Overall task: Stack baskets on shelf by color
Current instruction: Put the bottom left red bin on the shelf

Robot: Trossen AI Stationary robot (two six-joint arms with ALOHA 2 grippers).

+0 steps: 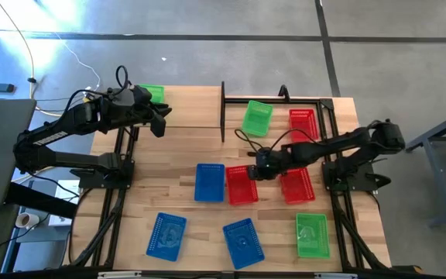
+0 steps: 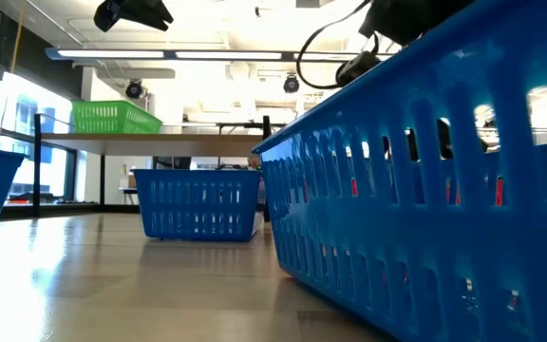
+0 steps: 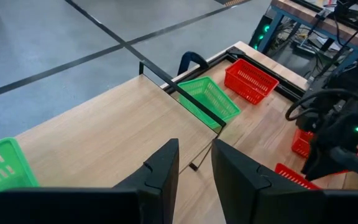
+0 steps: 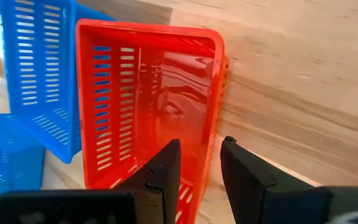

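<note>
A green basket (image 1: 152, 94) stands on the light-wood shelf (image 1: 184, 112) at the far left. It also shows in the low view as a green basket (image 2: 112, 117). My left gripper (image 1: 159, 122) hovers open over the shelf next to it, holding nothing (image 3: 194, 165). My right gripper (image 1: 257, 165) is open and low over the far end of a red basket (image 1: 241, 184) at mid table. In the right wrist view its fingers (image 4: 199, 165) stand either side of that red basket's long wall (image 4: 216, 106). My right gripper comes from above with one finger (image 4: 166, 168) inside the red basket and one finger (image 4: 241, 171) outside its long wall (image 4: 213, 134). I cannot tell whether either finger touches the wall. The basket sits flat on the table.
On the table stand another green basket (image 1: 257, 118) and a red one (image 1: 303, 124) far right, a red one (image 1: 296, 184), a blue one (image 1: 210, 182), two blue ones (image 1: 166, 235) (image 1: 243, 242) and a green one (image 1: 312, 235) near. A black frame post (image 1: 223, 108) edges the shelf.
</note>
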